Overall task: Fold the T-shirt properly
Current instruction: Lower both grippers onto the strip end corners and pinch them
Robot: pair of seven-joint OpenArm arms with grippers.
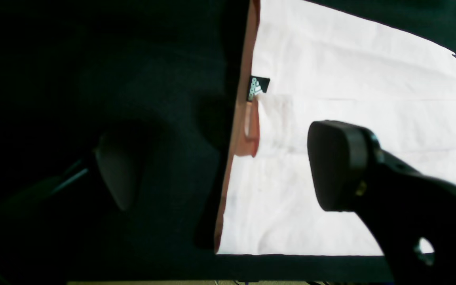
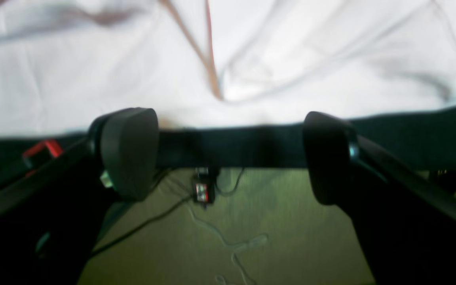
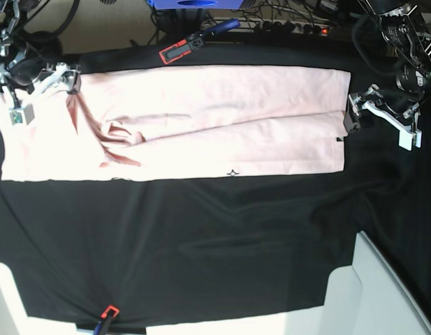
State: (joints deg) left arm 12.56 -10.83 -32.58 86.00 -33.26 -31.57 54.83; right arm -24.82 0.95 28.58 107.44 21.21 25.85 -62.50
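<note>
T-shirt: the large pale pink cotton T-shirt [image 3: 201, 122] lay folded into a long band across the far half of the black table cloth [image 3: 201, 244], plain side up, creases bunched toward the left end.
Hem edge: a small black woven brand tag [image 1: 258, 88] stuck out at the shirt's right edge, and a tiny black star mark [image 3: 232, 172] sat on the near edge.
Left gripper: the left gripper [image 1: 228, 166] hovered at the shirt's right edge, jaws spread wide, one pad over the pink cloth, the other over the black; nothing held.
Right gripper: the right gripper [image 2: 228, 156] hung at the shirt's left end, jaws released and wide apart, empty.
Around: a red-and-black clamp [image 3: 179, 50] pinned the cloth's far edge, with another clamp [image 3: 107, 314] at the near edge.
</note>
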